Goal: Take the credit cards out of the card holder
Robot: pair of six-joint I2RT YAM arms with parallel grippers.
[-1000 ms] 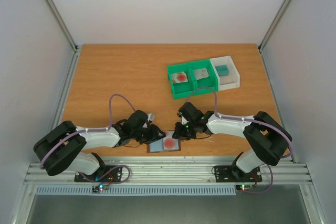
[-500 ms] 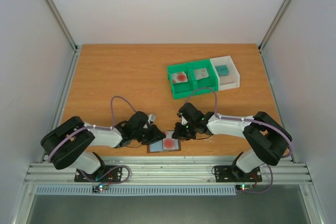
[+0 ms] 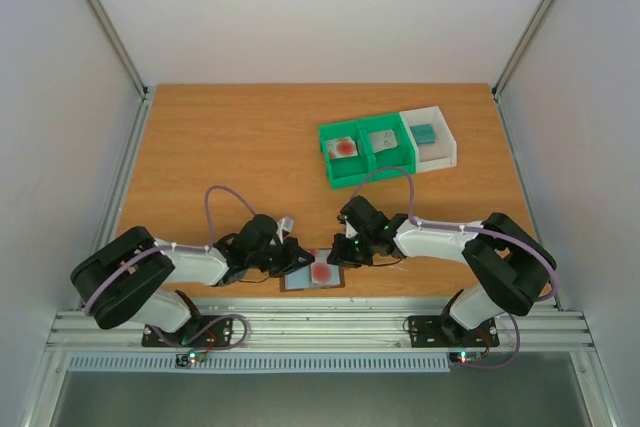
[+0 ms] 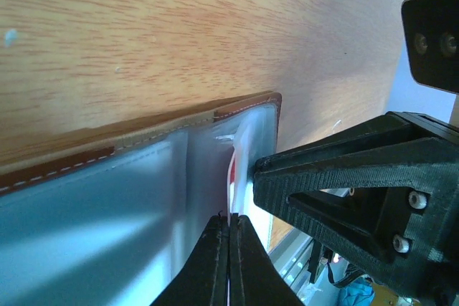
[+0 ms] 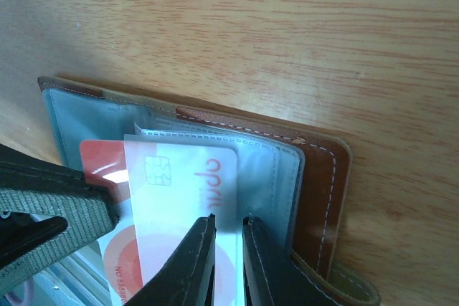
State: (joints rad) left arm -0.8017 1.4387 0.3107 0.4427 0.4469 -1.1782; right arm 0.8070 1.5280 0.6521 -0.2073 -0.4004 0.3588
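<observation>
We are pinching edge of pale card (image 5: 179, 177) in closed left pincer (image 4: 229, 221); right pincer (image 5: 225, 221) hovering narrowly parted over card holder (image 5: 323, 177), lying at near edge of desk (image 3: 230, 147).

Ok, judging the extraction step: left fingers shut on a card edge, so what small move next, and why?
Probably draw the left gripper away from the card holder, sliding the red-blot card out: its fingers are shut on that card's edge, the card is only partly out, and the right gripper seems to steady the holder.
</observation>
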